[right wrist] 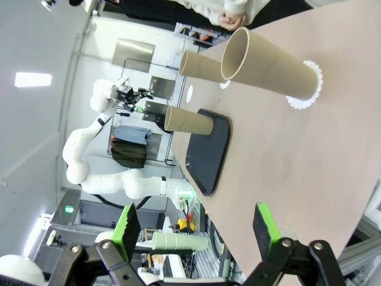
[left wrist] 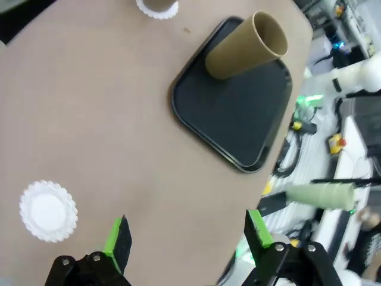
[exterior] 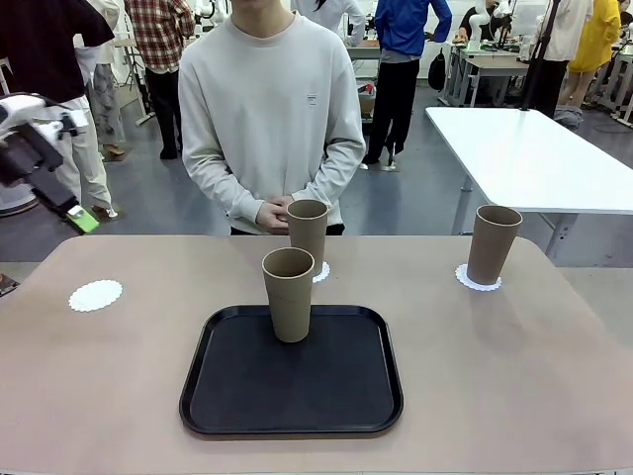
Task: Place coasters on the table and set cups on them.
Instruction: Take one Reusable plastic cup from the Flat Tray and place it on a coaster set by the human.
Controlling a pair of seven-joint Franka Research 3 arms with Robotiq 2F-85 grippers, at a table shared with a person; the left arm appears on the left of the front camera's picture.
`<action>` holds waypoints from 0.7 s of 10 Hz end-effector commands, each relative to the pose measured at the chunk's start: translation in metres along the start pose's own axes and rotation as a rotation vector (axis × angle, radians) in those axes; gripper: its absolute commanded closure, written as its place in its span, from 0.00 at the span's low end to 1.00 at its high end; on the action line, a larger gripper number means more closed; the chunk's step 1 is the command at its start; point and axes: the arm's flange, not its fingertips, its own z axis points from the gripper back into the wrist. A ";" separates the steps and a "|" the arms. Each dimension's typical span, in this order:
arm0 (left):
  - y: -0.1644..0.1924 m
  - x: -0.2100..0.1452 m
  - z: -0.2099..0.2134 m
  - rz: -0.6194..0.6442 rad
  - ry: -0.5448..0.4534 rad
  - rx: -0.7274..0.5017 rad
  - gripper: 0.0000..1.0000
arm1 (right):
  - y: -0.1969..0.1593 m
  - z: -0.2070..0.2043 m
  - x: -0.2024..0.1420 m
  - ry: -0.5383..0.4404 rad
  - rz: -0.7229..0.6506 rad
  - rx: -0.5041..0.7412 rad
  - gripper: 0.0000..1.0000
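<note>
Left gripper (left wrist: 187,232), spread and empty, hovers just beside the bare coaster (left wrist: 47,210). Beyond it the last cup (left wrist: 244,47) stands upright on the tray (left wrist: 238,119). Right gripper (right wrist: 196,223), also spread, looks farther away.

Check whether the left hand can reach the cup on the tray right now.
Probably yes. The left hand is open, up off the table's left side, with bare table between it and the cup standing on the tray. The middle cup stands behind, apart.
</note>
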 end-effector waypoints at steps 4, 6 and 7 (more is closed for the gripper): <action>-0.048 0.047 -0.071 -0.341 0.109 0.148 0.00 | 0.001 -0.001 -0.001 -0.014 0.003 0.000 0.00; -0.066 0.065 -0.096 -0.456 0.061 0.185 0.00 | 0.001 -0.001 -0.001 -0.014 0.003 0.000 0.00; -0.069 0.071 -0.106 -0.494 0.035 0.175 0.00 | 0.001 -0.001 -0.001 -0.014 0.003 0.000 0.00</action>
